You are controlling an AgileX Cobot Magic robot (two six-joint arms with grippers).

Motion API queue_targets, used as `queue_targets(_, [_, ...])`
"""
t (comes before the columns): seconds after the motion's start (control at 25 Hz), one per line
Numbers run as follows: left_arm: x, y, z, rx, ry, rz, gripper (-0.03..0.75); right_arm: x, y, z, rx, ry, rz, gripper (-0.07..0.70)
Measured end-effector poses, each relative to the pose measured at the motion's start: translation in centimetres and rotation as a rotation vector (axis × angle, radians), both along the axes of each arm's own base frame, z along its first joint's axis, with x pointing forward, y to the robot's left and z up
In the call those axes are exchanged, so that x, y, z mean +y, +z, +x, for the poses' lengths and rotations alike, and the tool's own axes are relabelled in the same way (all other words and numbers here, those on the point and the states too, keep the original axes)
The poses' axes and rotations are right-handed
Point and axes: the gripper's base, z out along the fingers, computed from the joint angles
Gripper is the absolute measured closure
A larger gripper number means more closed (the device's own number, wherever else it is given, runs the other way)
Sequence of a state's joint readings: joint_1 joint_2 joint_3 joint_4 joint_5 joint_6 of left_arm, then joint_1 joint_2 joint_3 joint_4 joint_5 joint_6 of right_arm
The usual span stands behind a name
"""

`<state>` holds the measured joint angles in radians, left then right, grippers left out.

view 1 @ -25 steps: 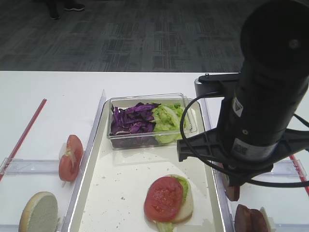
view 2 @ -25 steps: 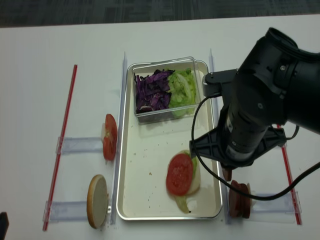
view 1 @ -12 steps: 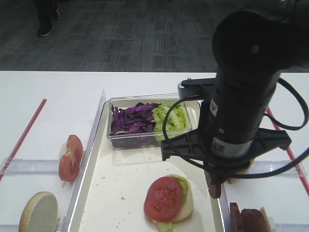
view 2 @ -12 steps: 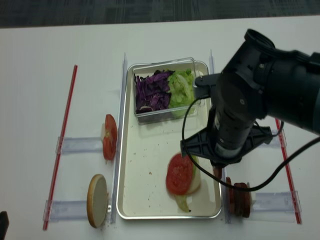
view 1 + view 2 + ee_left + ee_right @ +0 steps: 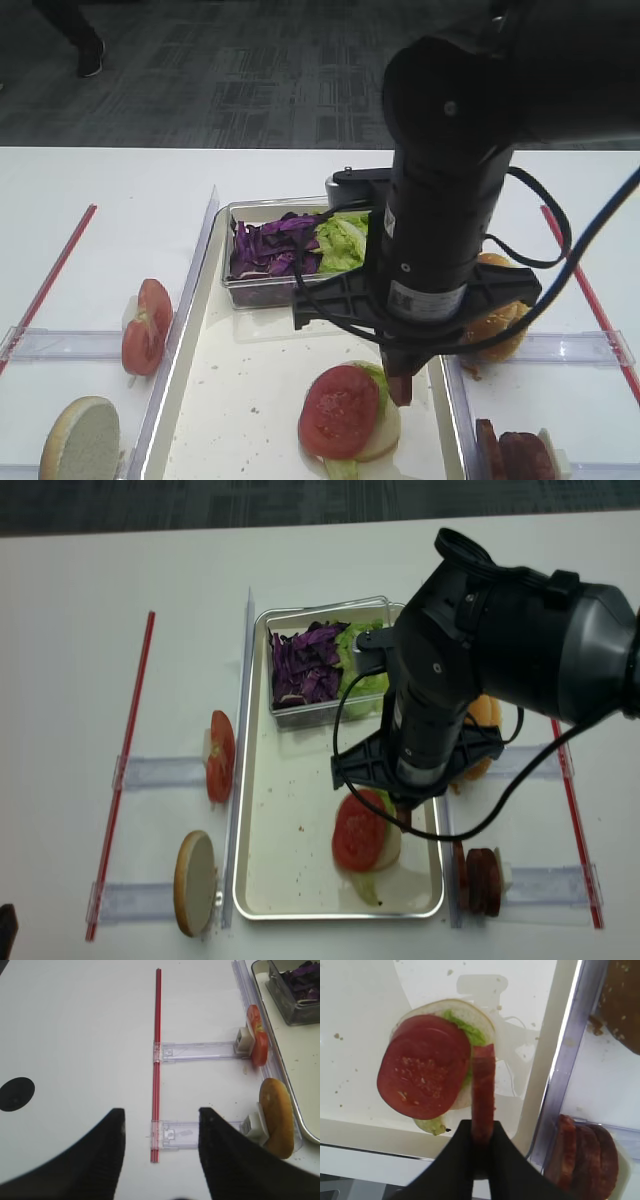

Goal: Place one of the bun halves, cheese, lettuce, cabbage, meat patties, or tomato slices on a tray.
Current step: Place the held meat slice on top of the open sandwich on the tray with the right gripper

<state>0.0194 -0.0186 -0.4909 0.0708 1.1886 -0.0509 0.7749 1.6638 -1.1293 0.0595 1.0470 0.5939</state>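
Observation:
My right gripper (image 5: pixel 482 1132) is shut on a meat patty (image 5: pixel 483 1095), held on edge. It hangs over the right side of the cream tray (image 5: pixel 420 985), just right of a stack there. That stack is a tomato slice (image 5: pixel 422 1082) on lettuce (image 5: pixel 472 1035) on a pale bun half (image 5: pixel 465 1010). From above, the patty (image 5: pixel 402 388) hangs beside the tomato slice (image 5: pixel 338 410). My left gripper (image 5: pixel 161 1112) is open and holds nothing, over the white table left of the tray.
A clear box at the tray's far end holds purple cabbage (image 5: pixel 275 250) and lettuce (image 5: pixel 340 243). Left racks carry a tomato slice (image 5: pixel 147 325) and a bun half (image 5: pixel 80 438). Right racks carry a bun half (image 5: pixel 495 325) and more meat patties (image 5: pixel 515 455). A red strip (image 5: pixel 156 1060) lies at far left.
My right arm has swung left from the right-hand meat rack to over the tray, carrying the patty. The left gripper is still open and has not moved.

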Motion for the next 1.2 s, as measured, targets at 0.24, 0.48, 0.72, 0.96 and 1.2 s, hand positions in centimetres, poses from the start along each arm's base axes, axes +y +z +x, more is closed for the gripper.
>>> queue_targets(0.24, [0.0,0.0,0.0,0.000,0.000,0.000,0.402,0.8,-0.4,0.7,0.009,0.016,0.008,0.540])
queue_targets(0.48, [0.0,0.0,0.0,0.000,0.000,0.000,0.402,1.6,-0.4,0.8,0.008,0.037,0.016,0.540])
queue_targets(0.72, [0.0,0.0,0.0,0.000,0.000,0.000,0.402,2.1,-0.1,0.7,0.009,0.059,0.047,0.540])
queue_targets(0.96, [0.0,0.0,0.0,0.000,0.000,0.000,0.402,2.8,0.1,0.6,0.012,0.062,0.127,0.540])
queue_targets(1.2, [0.0,0.0,0.0,0.000,0.000,0.000,0.402,3.2,0.2,0.7,-0.001,0.058,0.171,0.540])
